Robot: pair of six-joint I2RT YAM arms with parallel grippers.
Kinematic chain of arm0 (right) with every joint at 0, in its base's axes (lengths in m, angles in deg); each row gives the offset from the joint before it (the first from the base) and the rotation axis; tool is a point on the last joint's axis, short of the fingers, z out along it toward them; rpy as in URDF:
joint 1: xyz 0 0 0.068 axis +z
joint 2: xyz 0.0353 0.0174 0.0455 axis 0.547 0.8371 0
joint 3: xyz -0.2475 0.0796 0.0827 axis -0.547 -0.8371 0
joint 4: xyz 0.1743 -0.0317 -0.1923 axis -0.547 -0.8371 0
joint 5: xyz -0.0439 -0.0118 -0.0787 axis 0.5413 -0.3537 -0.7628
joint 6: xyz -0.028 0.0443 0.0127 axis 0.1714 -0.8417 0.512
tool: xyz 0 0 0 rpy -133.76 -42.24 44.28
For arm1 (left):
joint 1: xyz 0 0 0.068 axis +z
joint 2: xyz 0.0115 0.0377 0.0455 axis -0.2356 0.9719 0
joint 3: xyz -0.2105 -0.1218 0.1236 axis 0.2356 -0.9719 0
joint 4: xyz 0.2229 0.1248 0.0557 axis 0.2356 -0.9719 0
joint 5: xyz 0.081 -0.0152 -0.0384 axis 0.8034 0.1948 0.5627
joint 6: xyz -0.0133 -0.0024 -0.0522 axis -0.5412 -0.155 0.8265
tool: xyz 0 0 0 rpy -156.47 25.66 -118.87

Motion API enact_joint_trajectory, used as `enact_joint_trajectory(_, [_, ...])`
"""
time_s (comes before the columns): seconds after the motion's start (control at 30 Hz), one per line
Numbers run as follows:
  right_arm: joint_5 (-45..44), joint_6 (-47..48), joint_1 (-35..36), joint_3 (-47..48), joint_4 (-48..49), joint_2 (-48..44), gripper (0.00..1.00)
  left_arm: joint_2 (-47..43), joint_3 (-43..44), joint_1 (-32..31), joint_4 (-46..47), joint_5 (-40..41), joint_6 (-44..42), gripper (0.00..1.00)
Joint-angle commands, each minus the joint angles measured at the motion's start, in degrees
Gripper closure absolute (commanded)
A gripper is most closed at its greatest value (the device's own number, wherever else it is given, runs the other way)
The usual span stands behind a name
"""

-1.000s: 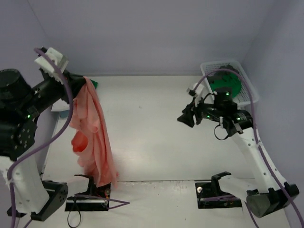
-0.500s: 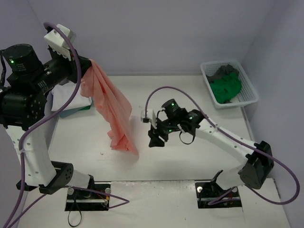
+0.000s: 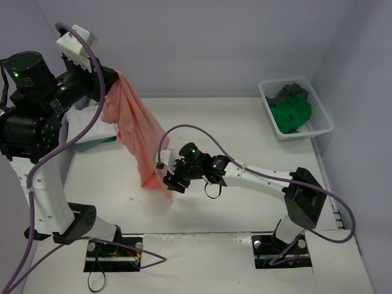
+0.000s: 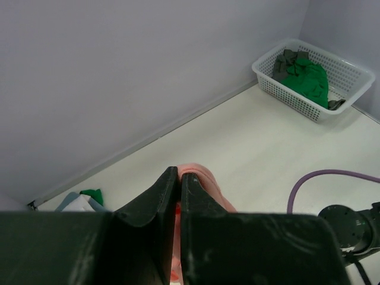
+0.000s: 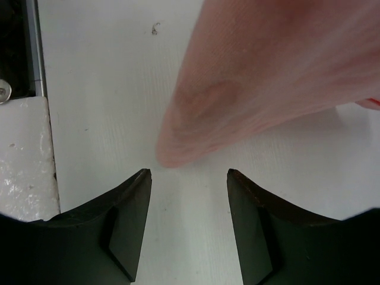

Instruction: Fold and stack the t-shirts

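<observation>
Where the left arm crosses the overhead view, the stack of folded t-shirts (image 3: 86, 125) at the table's left edge is largely covered, showing only white, teal and a green corner; the left wrist view catches a sliver of it (image 4: 83, 202) at its lower margin. The left gripper (image 3: 113, 82) is raised high at the left, and its jaws, hard to read from above, appear in its own camera (image 4: 179, 172) pressed together on a pinch of the salmon pink t-shirt (image 3: 138, 131), which hangs from them in a long drape over the table (image 3: 245, 135). The right gripper (image 3: 171, 182) sits low beside the drape's bottom corner; its wrist view (image 5: 189, 173) shows the jaws apart with nothing between them, the shirt's tip (image 5: 267, 77) blurred just ahead (contact with the table cannot be told). A white mesh basket (image 3: 324, 122) at the far right corner holds a green t-shirt (image 3: 293, 113) and a dark grey t-shirt (image 3: 291, 92), seen more fully from the left wrist. The surface is matt white, the walls (image 3: 202, 49) pale lilac.
</observation>
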Motion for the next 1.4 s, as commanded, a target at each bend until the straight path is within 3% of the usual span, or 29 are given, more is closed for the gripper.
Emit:
enact_joint_trajectory(0.0, [-1.16, -1.94, 2.37, 1.75, 7.02, 3.97, 0.49, -0.62, 3.3, 0.12, 5.58, 0.05, 0.1, 0.99])
enact_joint_trajectory(0.2, [-0.37, -3.51, 5.8, 2.99, 8.61, 8.11, 0.5, -0.17, 4.54, 0.04, 4.44, 0.58, -0.95, 0.99])
enact_joint_trajectory(0.47, [-5.37, -5.54, 6.69, 2.73, 11.24, 6.99, 0.52, -0.44, 4.54, -0.23, 4.35, 1.1, -1.48, 0.99])
enact_joint_trajectory(0.57, [-13.51, -7.99, 6.86, 0.37, 14.57, 3.13, 0.59, -0.53, 4.37, -0.23, 4.26, 1.89, -2.18, 0.99])
enact_joint_trajectory(0.6, [-19.46, -8.7, 6.69, -0.34, 17.28, 2.24, 0.57, -0.53, 4.45, -0.23, 4.35, 2.07, -2.18, 0.99])
enact_joint_trajectory(0.73, [-28.47, -10.38, 6.25, -2.89, 20.91, 1.09, 0.43, -0.27, 4.63, -0.23, 4.7, 3.03, -2.36, 0.99])
enact_joint_trajectory(1.03, [-27.19, -16.96, 6.07, -3.08, 19.07, -3.13, 0.41, -0.62, 1.64, -0.32, 4.52, 6.81, -3.59, 0.99])
enact_joint_trajectory(1.37, [-29.53, -11.18, 16.95, 6.4, 17.83, 1.69, 0.42, 0.08, 1.28, -0.32, 3.73, 9.98, -5.17, 0.99])
